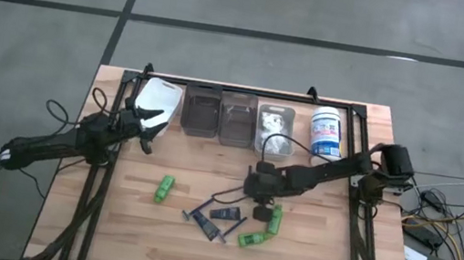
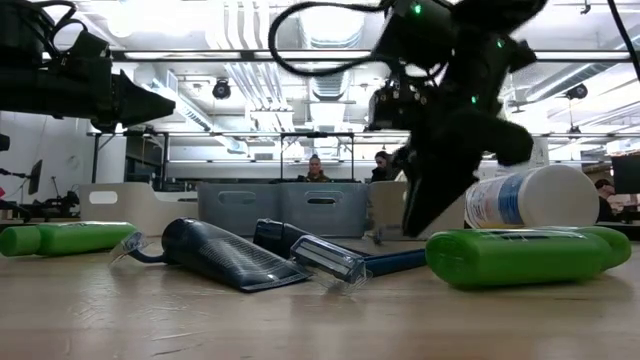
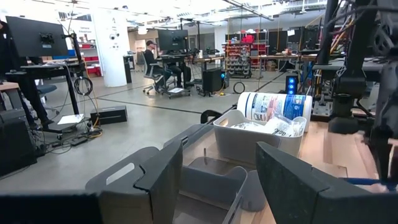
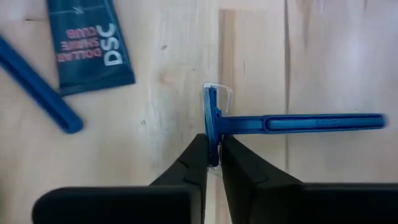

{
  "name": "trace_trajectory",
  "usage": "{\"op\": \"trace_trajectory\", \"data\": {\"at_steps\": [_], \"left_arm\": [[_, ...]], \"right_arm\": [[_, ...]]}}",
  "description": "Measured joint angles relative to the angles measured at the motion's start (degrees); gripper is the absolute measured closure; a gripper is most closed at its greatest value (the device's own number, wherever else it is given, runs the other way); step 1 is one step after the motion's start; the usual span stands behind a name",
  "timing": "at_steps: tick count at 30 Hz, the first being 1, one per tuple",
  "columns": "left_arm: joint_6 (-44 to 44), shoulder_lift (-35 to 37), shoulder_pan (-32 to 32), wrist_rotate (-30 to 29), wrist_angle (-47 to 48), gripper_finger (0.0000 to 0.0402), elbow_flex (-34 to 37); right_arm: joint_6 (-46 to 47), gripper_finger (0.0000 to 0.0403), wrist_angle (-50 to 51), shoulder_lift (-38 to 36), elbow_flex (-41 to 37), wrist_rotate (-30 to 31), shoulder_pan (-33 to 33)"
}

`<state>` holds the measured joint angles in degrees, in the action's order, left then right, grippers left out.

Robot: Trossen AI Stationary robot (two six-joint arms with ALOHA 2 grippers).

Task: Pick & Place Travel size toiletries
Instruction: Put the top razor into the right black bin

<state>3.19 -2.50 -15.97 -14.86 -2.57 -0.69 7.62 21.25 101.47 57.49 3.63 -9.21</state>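
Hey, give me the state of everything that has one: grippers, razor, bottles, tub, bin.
blue razor: held up off the table, head pinched between fingers.
right gripper: shut on the blue razor.
left gripper: open, holding nothing.
green bottles: lying on their sides.
white tub: lying on its side.
clear bin: holds packets.
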Motion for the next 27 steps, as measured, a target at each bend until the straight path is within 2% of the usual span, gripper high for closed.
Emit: {"op": "trace_trajectory", "data": {"at_steps": [9,20,27], "left_arm": [[-0.01,0.0,-0.04,-0.02,-0.02,0.0195,0.0],[0.0,0.0,-0.04,-0.02,-0.02,0.0195,0.0],[-0.01,0.0,-0.04,-0.01,-0.02,0.0195,0.0]], "right_arm": [[-7.83,0.0378,1.12,-8.79,2.25,-6.58,2.85],[-14.63,0.0376,2.57,-20.84,5.07,-7.1,7.66],[-19.23,0.0375,6.42,-23.34,8.71,-7.03,10.23]]}}
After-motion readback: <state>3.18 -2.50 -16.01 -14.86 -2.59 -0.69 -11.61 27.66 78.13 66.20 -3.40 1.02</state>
